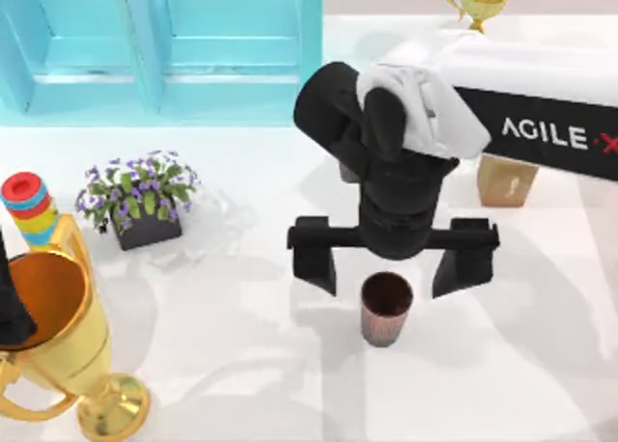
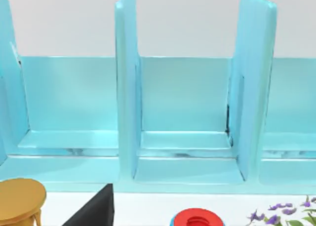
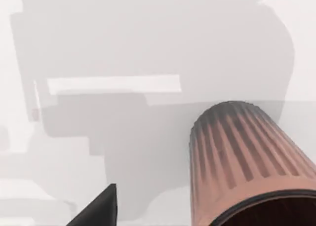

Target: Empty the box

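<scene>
Along the table's far edge stands the light-blue cabinet (image 1: 159, 46). Mid-table, my right gripper (image 1: 394, 268) hangs with jaws spread wide, straddling a ribbed copper cup (image 1: 386, 307) — not touching it. Behind, under the right arm, the box (image 1: 506, 180) sits upright. Left arm parked by the gold trophy (image 1: 58, 341) — its jaws I cannot tell.

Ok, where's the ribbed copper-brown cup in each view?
Top view: the ribbed copper-brown cup stands lower centre, by the open right gripper.
Left wrist view: the parked left arm's camera faces the light-blue cabinet instead.
Right wrist view: the cup looms close, beside a black finger.
Shared landmark: the right gripper's black fingers.
</scene>
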